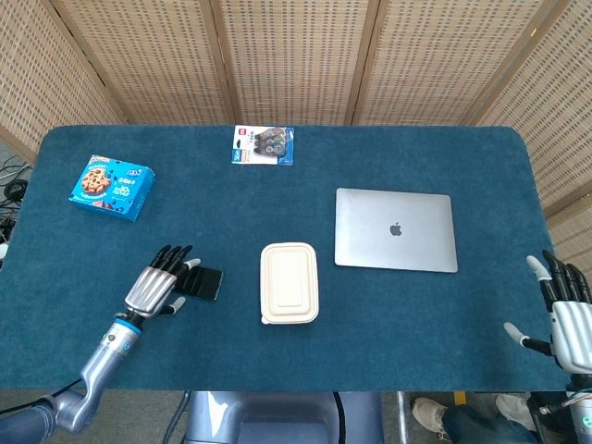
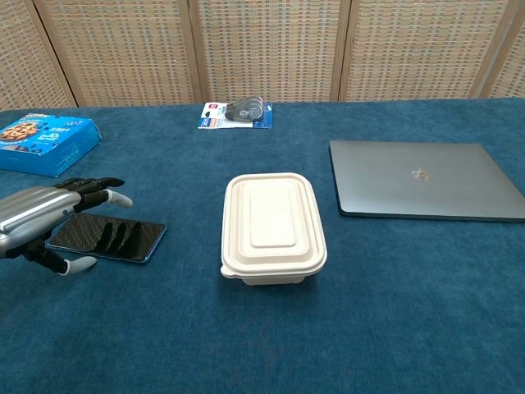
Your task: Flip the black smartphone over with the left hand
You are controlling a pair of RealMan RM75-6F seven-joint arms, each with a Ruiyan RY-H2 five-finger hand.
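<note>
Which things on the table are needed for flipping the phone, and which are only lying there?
Needed:
- black smartphone, lying flat
- left hand, open, above the phone's left end

Only lying there:
- white lidded container
- closed laptop
- blue cookie box
- blister pack
- right hand, open, idle at the table's right edge

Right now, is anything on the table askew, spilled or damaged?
Nothing stands out. The black smartphone lies flat, screen up, under the left hand. The white lidded food container is closed, and the grey closed laptop sits square.
</note>
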